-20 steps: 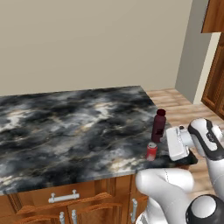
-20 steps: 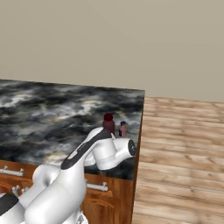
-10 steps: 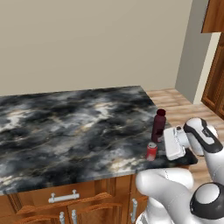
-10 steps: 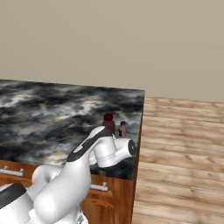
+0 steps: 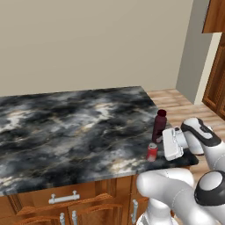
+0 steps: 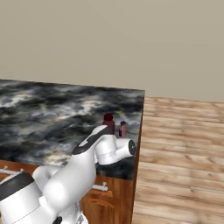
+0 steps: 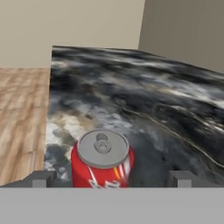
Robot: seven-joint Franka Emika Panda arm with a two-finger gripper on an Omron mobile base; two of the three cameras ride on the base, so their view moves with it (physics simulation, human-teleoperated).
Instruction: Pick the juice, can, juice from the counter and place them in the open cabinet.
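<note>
Hand view: the gripper (image 7: 109,179) stands with its jaws fully apart, one dark fingertip (image 7: 40,179) at either side of the red can (image 7: 103,159); nothing is gripped, and clear gaps separate the can from both tips. The can stands upright on the marbled counter (image 7: 144,109), directly between and just ahead of the fingers; its lower part is hidden behind the grey gripper body along the bottom of this view.

Left base view: the can (image 5: 152,151) sits just beside the white hand, near the counter's (image 5: 66,132) right edge. A taller dark maroon bottle (image 5: 159,126) stands just beyond it, its base partly hidden by the hand.

Right base view: the arm covers the can. The maroon bottle (image 6: 108,124) and a smaller bottle (image 6: 123,130), too small to identify, rise above the arm.
</note>
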